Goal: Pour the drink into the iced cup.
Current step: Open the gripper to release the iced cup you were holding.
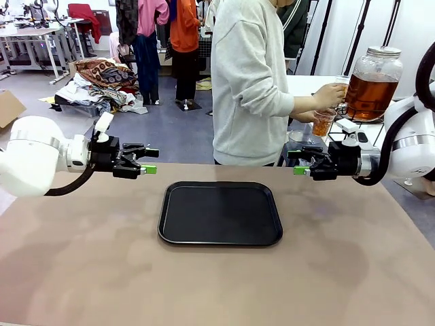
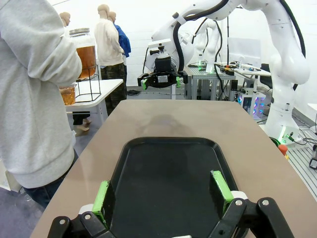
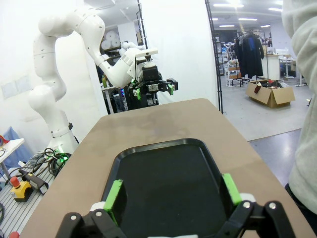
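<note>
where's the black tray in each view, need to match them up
Front view: the black tray lies mid-table, between the left gripper and right gripper.
Left wrist view: low centre, beyond that gripper's green pads.
Right wrist view: low centre, beyond that gripper's green pads.
Shared landmark: the brown table; each wrist view has the other arm's gripper past the tray's far end.

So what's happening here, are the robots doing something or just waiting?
The person at the far side is holding a clear cup under the big glass jar of amber drink on a side table, and the cup already has some in it. Both arms hang over the brown table, left pincer and right pincer open, holding nothing, facing each other across a bare black tray.
</note>
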